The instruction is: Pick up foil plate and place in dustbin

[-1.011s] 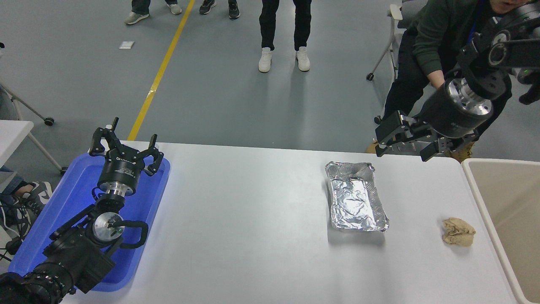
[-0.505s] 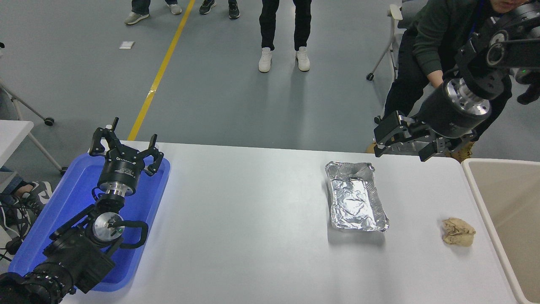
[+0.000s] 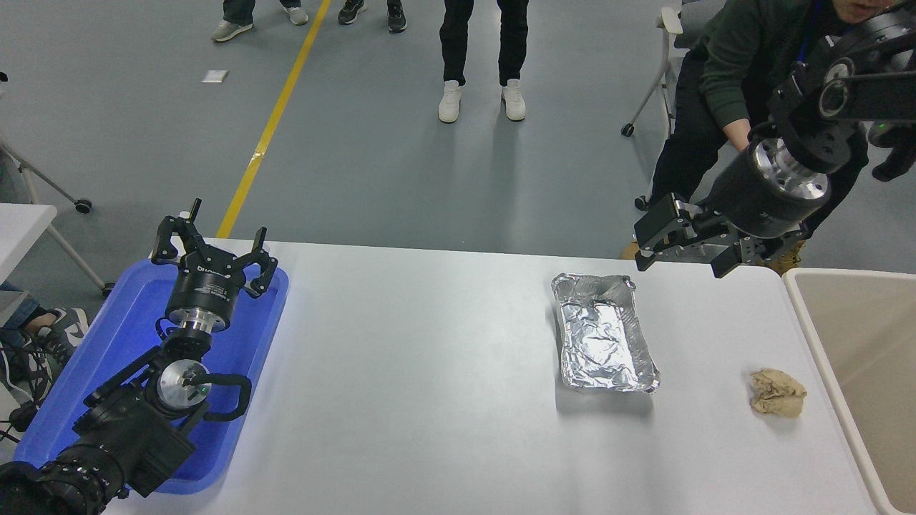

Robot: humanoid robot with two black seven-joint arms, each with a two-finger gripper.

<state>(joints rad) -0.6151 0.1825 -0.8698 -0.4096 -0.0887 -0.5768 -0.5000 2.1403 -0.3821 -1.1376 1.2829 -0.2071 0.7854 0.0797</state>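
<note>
The foil plate (image 3: 603,332), a shiny crinkled silver tray, lies flat on the white table (image 3: 429,400) right of centre. The dustbin (image 3: 859,357), a beige bin with a thick pale rim, stands at the table's right edge. My right gripper (image 3: 676,247) is open and empty, held in the air above the table's far edge, just beyond and to the right of the plate's far end. My left gripper (image 3: 211,247) is open and parked over a blue tray at the lower left.
A crumpled tan paper ball (image 3: 778,393) lies between the plate and the bin. A shallow blue tray (image 3: 107,343) sits at the left. A person in a dark green top (image 3: 737,64) leans in behind my right arm. Other people's legs (image 3: 483,57) stand beyond.
My right arm has barely moved. The plate, paper ball and left arm have not moved.
</note>
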